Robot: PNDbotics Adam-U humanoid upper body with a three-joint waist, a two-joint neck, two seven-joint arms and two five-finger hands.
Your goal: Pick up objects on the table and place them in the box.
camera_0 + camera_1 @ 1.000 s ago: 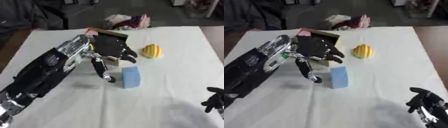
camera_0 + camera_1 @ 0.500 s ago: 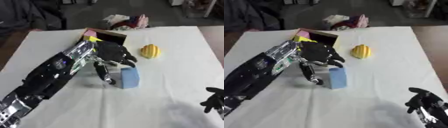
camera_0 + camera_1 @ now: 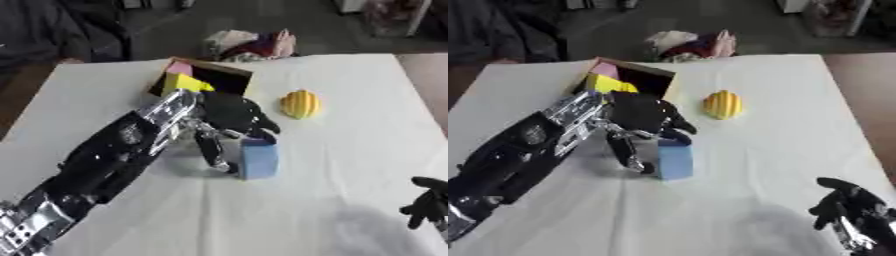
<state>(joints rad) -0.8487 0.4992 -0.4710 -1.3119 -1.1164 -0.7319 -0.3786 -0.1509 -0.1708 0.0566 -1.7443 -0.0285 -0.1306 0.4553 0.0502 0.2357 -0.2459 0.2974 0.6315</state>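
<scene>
Blue block: pale blue block stands upright on the white table, right under my left hand's fingertips and against the inner side of its thumb.
Left hand: my left hand reaches in from the lower left, palm down, fingers spread and bent over the block's top, thumb pointing down along the block's left face. The fingers look half closed about the block, though the view is too soft for me to be sure they touch it.
Box: the cardboard box lies just behind my left hand, open side toward me, dark inside.
In the box: a yellow piece and a pink piece sit at its left end, just beyond my wrist.
Yellow object: a ribbed yellow object rests on the table to the right of my left hand, apart from it and from the block.
Right hand: my right hand shows at the lower right corner, well apart from everything, fingers up and relaxed, holding nothing.
Far edge: a heap of cloth lies beyond the box.
</scene>
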